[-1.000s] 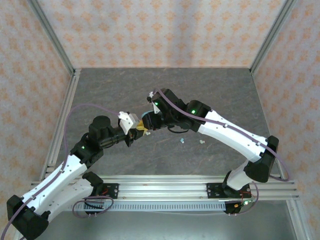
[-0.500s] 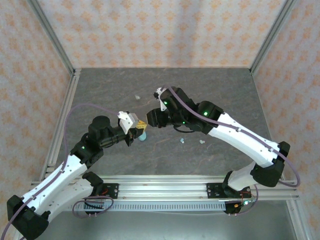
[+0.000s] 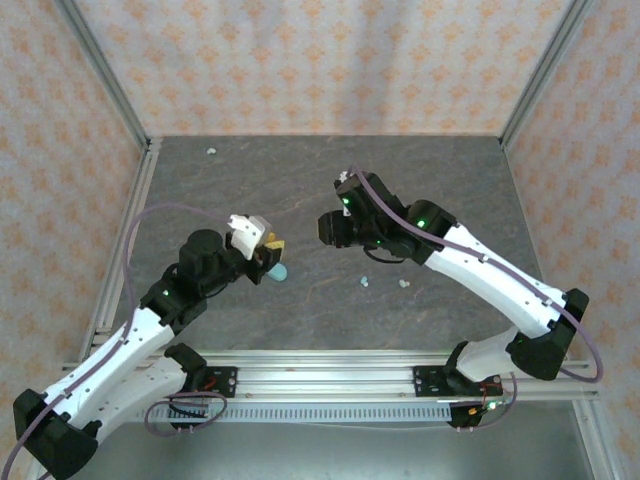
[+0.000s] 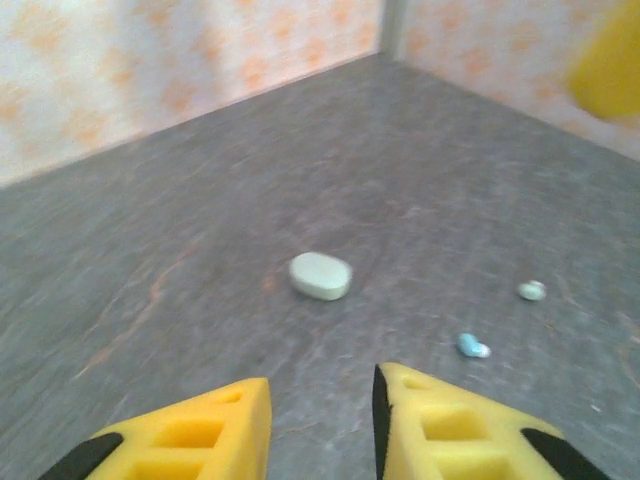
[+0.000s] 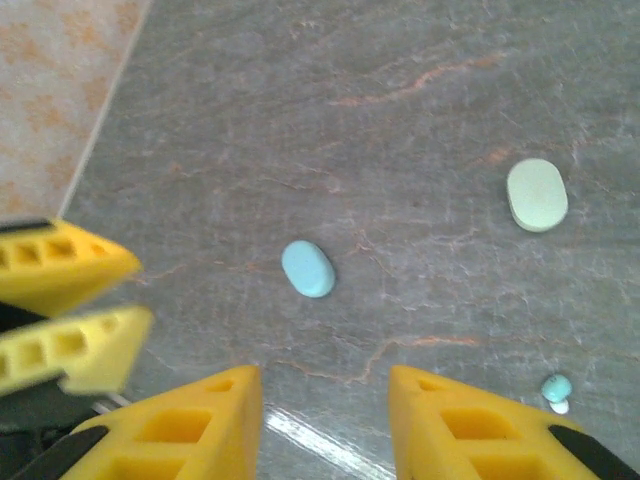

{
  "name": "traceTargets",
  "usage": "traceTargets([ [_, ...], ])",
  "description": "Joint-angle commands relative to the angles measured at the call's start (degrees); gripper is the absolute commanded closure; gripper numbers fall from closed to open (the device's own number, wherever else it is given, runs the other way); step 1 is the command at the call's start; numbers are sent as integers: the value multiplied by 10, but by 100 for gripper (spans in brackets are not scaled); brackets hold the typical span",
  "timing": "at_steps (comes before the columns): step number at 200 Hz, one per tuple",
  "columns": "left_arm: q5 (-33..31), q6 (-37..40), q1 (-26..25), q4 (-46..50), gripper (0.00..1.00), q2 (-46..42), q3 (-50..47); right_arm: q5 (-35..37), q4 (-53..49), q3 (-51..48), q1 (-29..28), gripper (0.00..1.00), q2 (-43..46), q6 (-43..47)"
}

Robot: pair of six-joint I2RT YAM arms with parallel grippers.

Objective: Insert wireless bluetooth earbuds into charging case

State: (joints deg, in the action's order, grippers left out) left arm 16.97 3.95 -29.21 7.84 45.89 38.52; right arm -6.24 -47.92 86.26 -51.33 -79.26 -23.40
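Left gripper (image 4: 320, 392) — hovering open and empty, blue case (image 5: 308, 268) lying near it. Right gripper (image 5: 325, 385) — hanging open, gripping nothing. Green case (image 5: 537, 194) lying flat, seemingly shut. Earbuds (image 3: 365, 282) sitting loose on the table (image 3: 450, 180), apart from both cases. Step: approaching, nothing grasped yet. The next move is likely calling for opening a case, then a fine pinch.

Desk (image 5: 420, 90) like matt grey stone with rusty veins; blue case (image 5: 308, 268) and mint case (image 5: 537, 194) smooth matt plastic; right end effector (image 5: 320, 378) dull yellow plastic
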Motion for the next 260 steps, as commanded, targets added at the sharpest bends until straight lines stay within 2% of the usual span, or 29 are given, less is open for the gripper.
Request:
traceTargets([
  [1,-111,-70,38,70,62,31,51,1,16,-26,8,62,16,-12],
  [20,-125,-127,89,115,52,73,87,-7,31,-48,16,62,17,-12],
  [35,-121,-167,131,148,49,116,119,-15,46,-67,24,61,17,-13],
  [53,-103,-204,172,179,48,183,164,-27,64,-86,36,61,12,-13],
  [76,-99,-234,200,212,48,278,235,-30,77,-95,40,61,-11,-6],
  [99,-142,-256,224,236,46,399,341,-40,82,-91,41,61,-48,6],
  [119,-172,-302,250,303,47,551,498,-54,94,-84,45,60,-79,12],
  [158,-149,-341,292,507,57,907,972,-81,118,-82,71,60,-115,19],
  [180,-147,-383,315,541,57,1054,1180,-77,130,-90,93,60,-120,17],
  [190,-138,-410,329,509,57,1080,1201,-79,135,-95,103,60,-121,15],
  [219,-115,-463,361,351,58,1092,1147,-63,146,-108,121,61,-117,5],
  [260,-128,-458,383,293,57,1147,1204,-43,157,-113,131,61,-126,-2],
])
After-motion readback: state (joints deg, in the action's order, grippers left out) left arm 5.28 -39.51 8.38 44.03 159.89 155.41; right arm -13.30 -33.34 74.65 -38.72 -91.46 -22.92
